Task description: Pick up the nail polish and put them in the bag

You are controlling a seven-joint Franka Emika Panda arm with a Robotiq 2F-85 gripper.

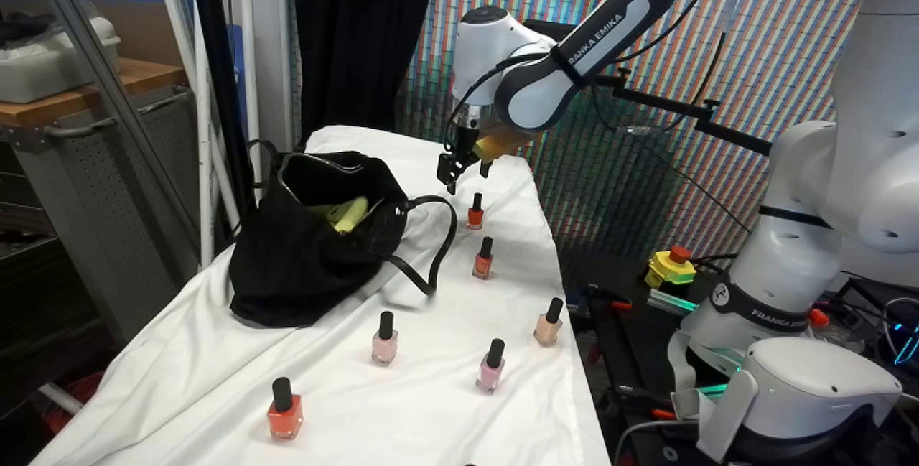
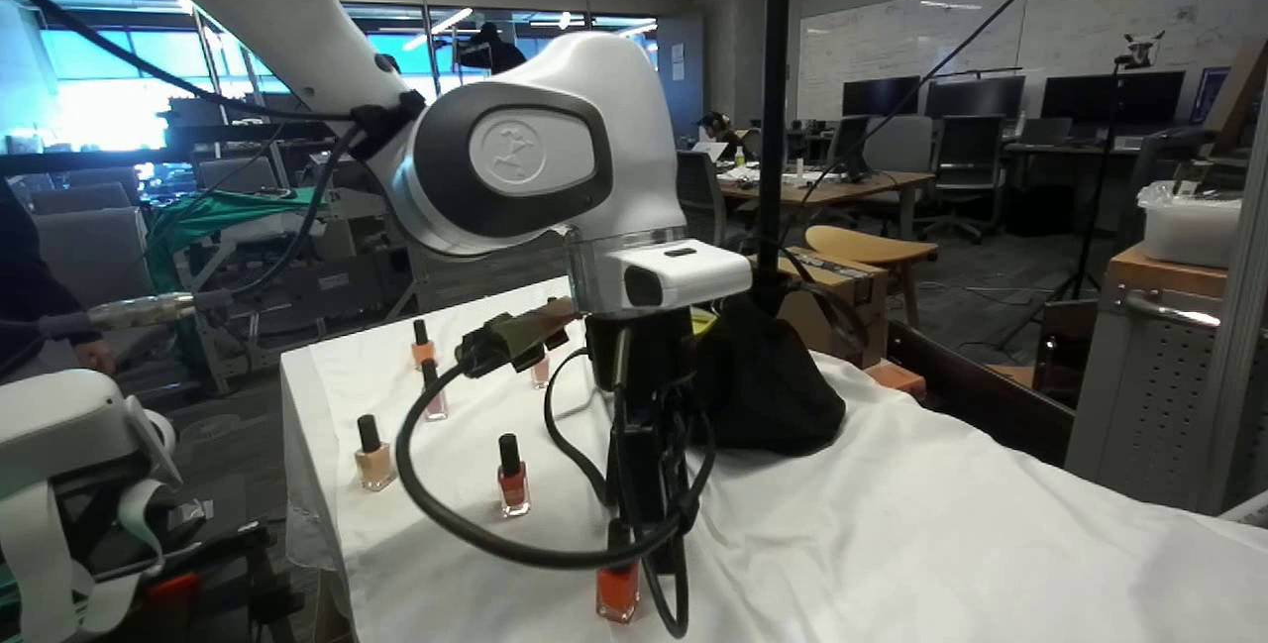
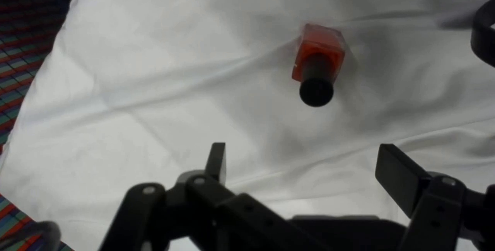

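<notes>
Several nail polish bottles stand upright on the white cloth. The nearest, a red-orange bottle (image 1: pixel 475 216), also shows in the wrist view (image 3: pixel 319 55) and partly behind cables in an exterior view (image 2: pixel 617 591). The others are a red bottle (image 1: pixel 482 263), a peach bottle (image 1: pixel 547 329), a lilac-pink bottle (image 1: pixel 490 373), a pale pink bottle (image 1: pixel 385 346) and an orange bottle (image 1: pixel 285 419). The black bag (image 1: pixel 309 272) gapes open, with yellow-green inside; the arm partly hides it in an exterior view (image 2: pixel 778 390). My gripper (image 3: pixel 301 154) is open and empty, above and beside the red-orange bottle.
A bag handle (image 1: pixel 438 258) loops onto the cloth near the bottles; part of it shows at the wrist view's right edge (image 3: pixel 481 34). The cloth-covered table (image 1: pixel 431 416) drops off beside the peach bottle. White poles (image 1: pixel 204 164) stand behind the bag.
</notes>
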